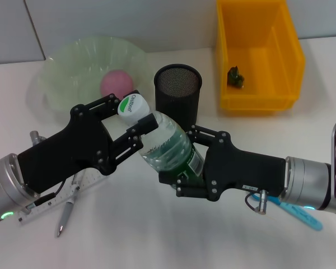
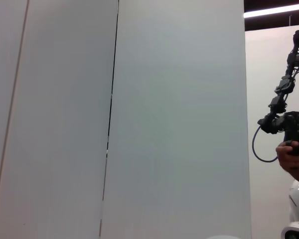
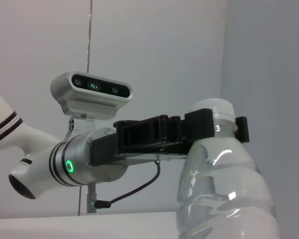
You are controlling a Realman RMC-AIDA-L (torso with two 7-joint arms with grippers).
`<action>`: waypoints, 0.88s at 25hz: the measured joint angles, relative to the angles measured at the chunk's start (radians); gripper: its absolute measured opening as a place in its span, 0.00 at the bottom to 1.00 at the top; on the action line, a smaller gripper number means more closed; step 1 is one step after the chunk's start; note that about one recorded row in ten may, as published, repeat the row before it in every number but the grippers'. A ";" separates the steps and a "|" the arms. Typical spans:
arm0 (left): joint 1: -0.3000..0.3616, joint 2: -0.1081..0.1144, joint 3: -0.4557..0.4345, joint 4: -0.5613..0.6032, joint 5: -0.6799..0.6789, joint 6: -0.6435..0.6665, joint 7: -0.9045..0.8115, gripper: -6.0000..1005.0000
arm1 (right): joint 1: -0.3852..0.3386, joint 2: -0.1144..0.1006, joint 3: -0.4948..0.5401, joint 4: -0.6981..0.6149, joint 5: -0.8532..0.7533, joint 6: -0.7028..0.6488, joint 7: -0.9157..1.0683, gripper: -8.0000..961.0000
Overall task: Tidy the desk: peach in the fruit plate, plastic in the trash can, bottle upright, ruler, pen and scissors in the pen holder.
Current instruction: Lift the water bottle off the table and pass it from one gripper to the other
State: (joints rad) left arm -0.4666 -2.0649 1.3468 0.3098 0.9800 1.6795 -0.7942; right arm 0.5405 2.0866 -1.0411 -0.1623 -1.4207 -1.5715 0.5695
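A clear bottle (image 1: pixel 167 144) with a white cap (image 1: pixel 132 106) and green label is held off the table at centre, tilted with its cap toward the left. My left gripper (image 1: pixel 135 124) is shut on its neck just under the cap. My right gripper (image 1: pixel 186 168) is shut around its lower body. The right wrist view shows the bottle (image 3: pixel 224 189) with the left gripper's fingers (image 3: pixel 199 130) at the cap. The pink peach (image 1: pixel 117 83) lies in the pale green fruit plate (image 1: pixel 61 73). The black mesh pen holder (image 1: pixel 178 89) stands behind the bottle. A pen (image 1: pixel 67 210) and clear ruler (image 1: pixel 73 193) lie under the left arm. Blue scissors (image 1: pixel 302 216) peek from under the right arm.
A yellow bin (image 1: pixel 257 56) stands at the back right with a small dark scrap (image 1: pixel 235 77) inside. The left wrist view shows only wall panels and a distant arm rig (image 2: pixel 286 99).
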 joint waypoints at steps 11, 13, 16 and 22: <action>-0.001 0.000 0.000 0.000 -0.002 0.010 0.002 0.45 | -0.007 -0.001 0.000 -0.004 0.000 0.000 0.005 0.80; -0.001 0.000 0.000 0.000 -0.003 0.011 0.002 0.45 | -0.007 0.000 0.000 -0.004 0.000 0.001 0.005 0.80; -0.001 0.000 0.000 0.000 -0.004 0.013 0.003 0.45 | -0.007 -0.001 0.002 -0.003 0.000 0.008 0.015 0.80; -0.003 0.000 0.000 0.000 -0.005 0.015 0.003 0.45 | -0.005 -0.003 0.009 -0.005 -0.001 0.028 0.049 0.82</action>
State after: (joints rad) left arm -0.4698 -2.0647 1.3466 0.3099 0.9754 1.6947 -0.7913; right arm 0.5352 2.0835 -1.0323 -0.1675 -1.4221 -1.5439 0.6188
